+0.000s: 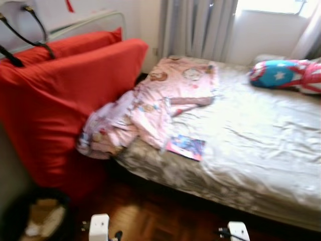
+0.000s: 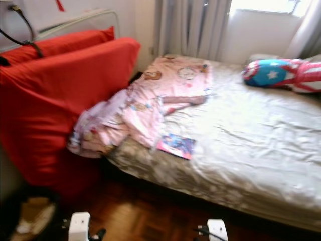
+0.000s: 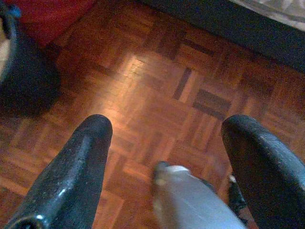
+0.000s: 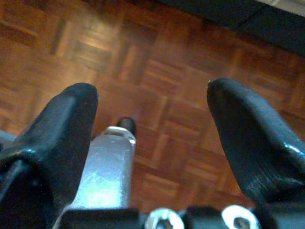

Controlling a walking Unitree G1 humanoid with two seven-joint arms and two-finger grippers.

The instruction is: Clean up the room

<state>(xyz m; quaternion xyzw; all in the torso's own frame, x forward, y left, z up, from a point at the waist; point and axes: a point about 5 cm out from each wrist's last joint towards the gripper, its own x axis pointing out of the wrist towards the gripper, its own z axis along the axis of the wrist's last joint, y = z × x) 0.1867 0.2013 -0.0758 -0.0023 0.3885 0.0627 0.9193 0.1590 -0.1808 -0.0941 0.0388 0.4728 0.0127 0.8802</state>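
A crumpled pink patterned blanket (image 1: 150, 105) lies across the left part of the bed (image 1: 261, 145) and spills over its near edge. A small colourful book (image 1: 186, 146) rests on the sheet just below the blanket. A blue, red and white shield-pattern pillow (image 1: 283, 74) sits at the far right of the bed. My left gripper (image 3: 164, 143) hangs low over the parquet floor (image 3: 157, 86), open with nothing between its fingers. My right gripper (image 4: 152, 119) also hangs over the floor, open and empty.
A large red cushioned piece (image 1: 60, 100) stands against the bed's left side. A dark bin (image 1: 35, 216) holding light scraps sits on the floor at lower left. Grey curtains (image 1: 198, 27) and a bright window are behind the bed. Black cables (image 1: 25, 35) hang at upper left.
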